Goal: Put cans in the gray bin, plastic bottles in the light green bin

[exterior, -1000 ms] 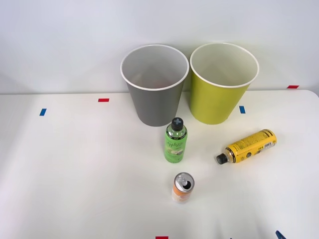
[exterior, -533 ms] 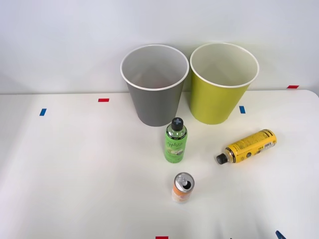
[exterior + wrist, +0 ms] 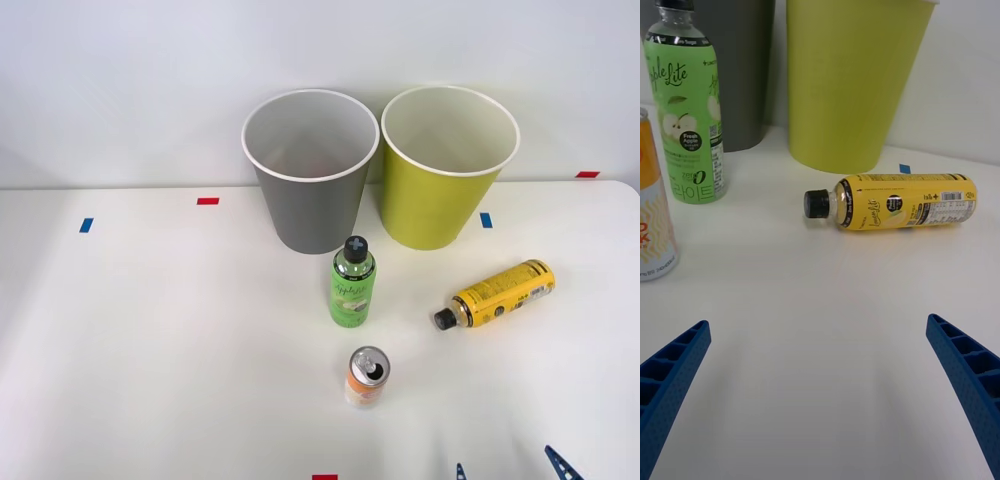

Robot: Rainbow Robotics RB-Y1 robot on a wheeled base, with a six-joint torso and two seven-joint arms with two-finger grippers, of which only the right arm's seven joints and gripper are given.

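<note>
The gray bin [image 3: 310, 190] and the light green bin [image 3: 450, 180] stand side by side at the back of the white table. A translucent green plastic bottle [image 3: 352, 285] stands upright just in front of the gray bin. A yellow black-capped bottle [image 3: 497, 292] lies on its side to the right, cap pointing left. An orange-white can [image 3: 367, 378] stands nearest me. My right gripper [image 3: 510, 470] is open at the near right edge, empty. In the wrist view the gripper [image 3: 820, 375] faces the yellow bottle [image 3: 895, 201], with the green bottle [image 3: 685, 112], orange can [image 3: 653, 210] and light green bin [image 3: 854, 82] beyond.
Small red tape marks [image 3: 207, 201] and blue tape marks [image 3: 86, 225] dot the tabletop. A pale wall rises right behind the bins. Bare table surface spreads across the left half and between my fingers and the yellow bottle.
My right gripper's blue fingertips have come a little further into the front view's bottom edge. The bins, bottles and can have not moved.
</note>
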